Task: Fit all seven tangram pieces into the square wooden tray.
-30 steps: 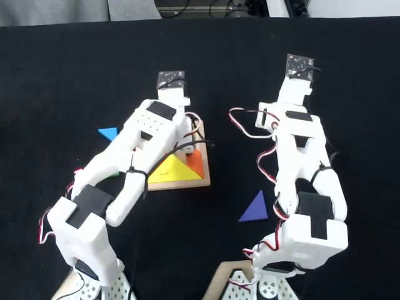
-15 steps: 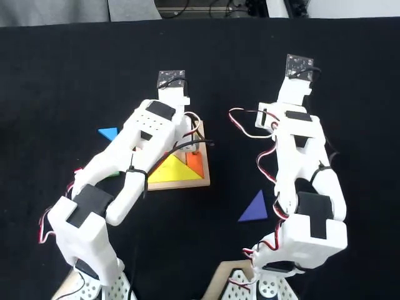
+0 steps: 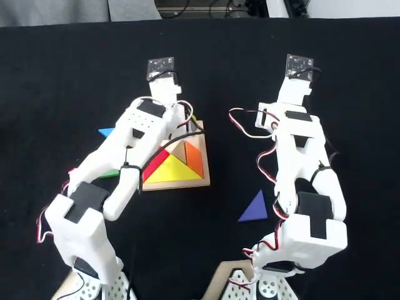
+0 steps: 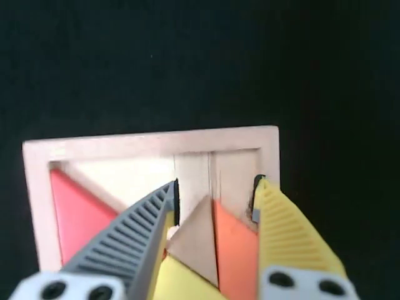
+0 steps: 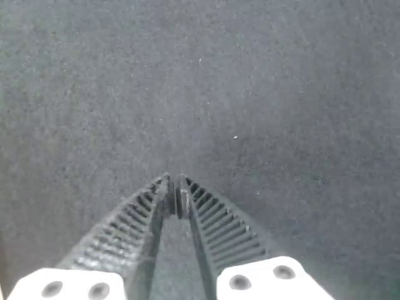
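High view: on a black table point(image 3: 56, 75), a square wooden tray point(image 3: 178, 184) lies left of centre, with the left arm point(image 3: 125, 165) reaching over its far left part. A yellow triangle point(image 3: 170, 170), a red triangle point(image 3: 156, 164), a tan piece point(image 3: 179, 150) and an orange piece point(image 3: 195, 157) are seated inside. Three pieces lie loose on the cloth. A small blue triangle point(image 3: 107, 132) is left of the arm, and a green piece point(image 3: 110, 174) is partly hidden beneath it. An indigo triangle point(image 3: 254, 207) lies right of and nearer than the tray, just beside the right arm point(image 3: 306, 169).

The pieces are judged to be thin, stiff, light and smooth-faced. Since they lie flat, little edge is offered. A pinch across two opposite edges near the middle is judged safest, because a hold at a corner may let a piece pivot.

Left wrist view: the left gripper point(image 4: 216, 184) is partly open and nothing is held. It hangs over the tray's far part, with the tan and orange pieces between its jaws. Bare tray floor is seen beyond the tips, up to the far rim. The loose pieces are well apart from it.

Right wrist view: the right gripper point(image 5: 174, 187) is closed tip to tip on nothing, above bare cloth.
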`<act>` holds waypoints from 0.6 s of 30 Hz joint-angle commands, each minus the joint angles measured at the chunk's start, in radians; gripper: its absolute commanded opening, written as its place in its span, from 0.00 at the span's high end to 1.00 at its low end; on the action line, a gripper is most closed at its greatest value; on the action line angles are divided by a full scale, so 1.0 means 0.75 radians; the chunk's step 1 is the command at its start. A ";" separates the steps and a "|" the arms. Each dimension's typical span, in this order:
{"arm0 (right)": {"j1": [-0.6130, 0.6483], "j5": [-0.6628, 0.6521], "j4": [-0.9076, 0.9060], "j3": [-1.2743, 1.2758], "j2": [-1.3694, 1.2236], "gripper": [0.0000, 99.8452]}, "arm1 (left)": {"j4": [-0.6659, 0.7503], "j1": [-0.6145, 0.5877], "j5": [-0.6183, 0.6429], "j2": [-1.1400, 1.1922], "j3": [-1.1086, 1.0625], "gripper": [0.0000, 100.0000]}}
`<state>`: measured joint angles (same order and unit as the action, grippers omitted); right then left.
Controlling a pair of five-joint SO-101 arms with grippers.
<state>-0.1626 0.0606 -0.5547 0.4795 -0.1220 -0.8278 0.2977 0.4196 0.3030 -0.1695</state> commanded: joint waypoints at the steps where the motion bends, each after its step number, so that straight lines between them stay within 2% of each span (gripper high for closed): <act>1: -0.010 -0.010 0.023 -0.034 0.009 0.99 | 0.039 0.024 -0.014 0.072 0.021 0.79; 10: -0.010 -0.010 0.025 -0.036 0.009 0.99 | -0.084 0.064 -0.010 0.110 0.101 0.79; 18: -0.010 -0.010 0.027 -0.036 0.009 0.99 | -0.113 0.101 -0.006 0.102 0.099 0.79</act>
<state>-0.1626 0.0606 -0.5547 0.4795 -0.1220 -0.8968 0.3575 0.4212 0.3951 -0.1511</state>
